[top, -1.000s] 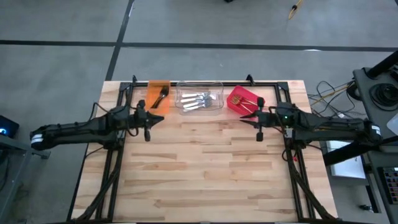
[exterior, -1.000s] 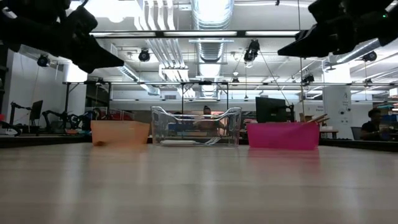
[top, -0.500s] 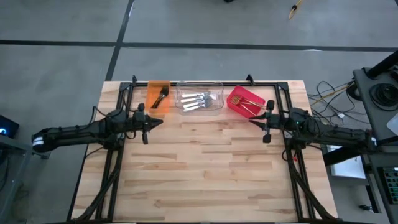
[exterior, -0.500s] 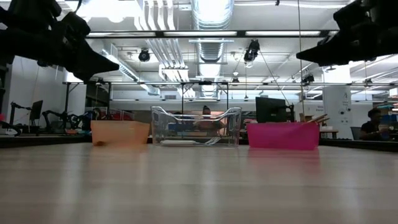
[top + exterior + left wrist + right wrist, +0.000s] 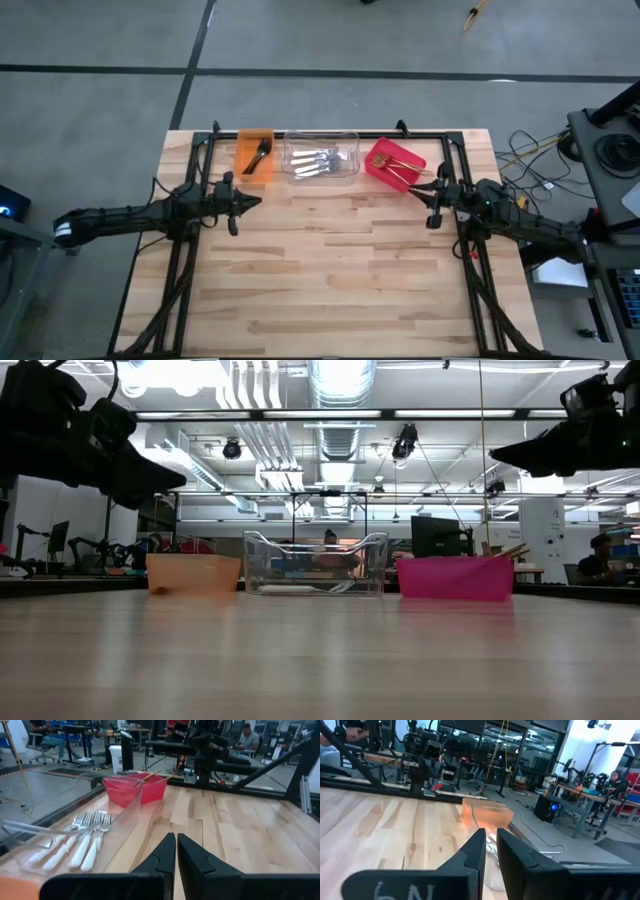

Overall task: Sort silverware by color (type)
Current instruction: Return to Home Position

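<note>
Along the table's far edge stand three bins. The orange bin (image 5: 255, 155) holds a black fork (image 5: 260, 153). White-handled silver forks (image 5: 318, 160) (image 5: 80, 842) lie flat in the clear bin (image 5: 345, 168). In the red bin (image 5: 393, 162) (image 5: 135, 790), gold utensils (image 5: 395, 170) lean on the rim, one tip sticking out (image 5: 150, 775). My left gripper (image 5: 255, 200) (image 5: 176, 851) hovers shut above the table, near of the orange bin. My right gripper (image 5: 418, 189) (image 5: 491, 845) hovers shut just right of the red bin.
Bare wooden tabletop (image 5: 330, 270) stretches between the arms and toward the near edge. A black frame rail (image 5: 320, 132) runs behind the bins. In the low view both grippers (image 5: 165, 472) (image 5: 515, 455) hang well above the table. People sit at desks in the room beyond.
Both arms have drawn back from the bins while staying shut. The right gripper moved toward the table's right edge, away from the red bin. The left gripper barely shifted sideways and sank a little.
</note>
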Robot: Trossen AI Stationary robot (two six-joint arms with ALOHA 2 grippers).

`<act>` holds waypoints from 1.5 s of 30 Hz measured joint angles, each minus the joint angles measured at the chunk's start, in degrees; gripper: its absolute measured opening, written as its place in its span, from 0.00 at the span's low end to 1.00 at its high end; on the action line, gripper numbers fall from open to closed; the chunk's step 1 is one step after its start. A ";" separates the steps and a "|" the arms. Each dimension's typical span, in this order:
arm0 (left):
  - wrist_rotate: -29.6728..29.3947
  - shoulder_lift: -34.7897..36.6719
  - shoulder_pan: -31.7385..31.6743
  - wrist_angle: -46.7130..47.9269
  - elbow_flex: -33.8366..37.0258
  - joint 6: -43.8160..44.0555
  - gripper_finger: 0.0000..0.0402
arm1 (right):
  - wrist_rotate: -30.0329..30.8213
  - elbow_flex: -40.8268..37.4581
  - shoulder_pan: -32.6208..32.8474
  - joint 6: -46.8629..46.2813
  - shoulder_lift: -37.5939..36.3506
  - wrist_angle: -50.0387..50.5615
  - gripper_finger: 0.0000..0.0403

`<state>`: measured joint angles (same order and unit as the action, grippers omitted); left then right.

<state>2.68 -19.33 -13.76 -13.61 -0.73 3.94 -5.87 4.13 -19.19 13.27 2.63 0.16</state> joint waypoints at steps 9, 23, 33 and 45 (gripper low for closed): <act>3.08 0.99 0.00 0.67 0.16 -0.46 0.00 | 0.14 -3.31 -0.36 -1.28 -1.73 -1.54 0.09; -2.59 0.69 -0.02 1.83 0.11 -2.03 0.00 | 12.88 -3.42 -0.36 0.47 -0.43 -1.95 0.09; -2.71 -1.06 -0.01 1.66 0.11 -1.92 0.00 | 13.40 -3.45 -0.36 -13.43 3.20 -2.02 0.09; -2.71 -1.98 0.00 1.65 0.02 -1.92 0.00 | 13.40 -3.49 -0.36 -29.15 3.54 -2.11 0.09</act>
<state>-0.03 -21.30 -13.76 -11.96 -0.71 2.02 7.53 0.64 -19.55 -15.88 6.17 -1.96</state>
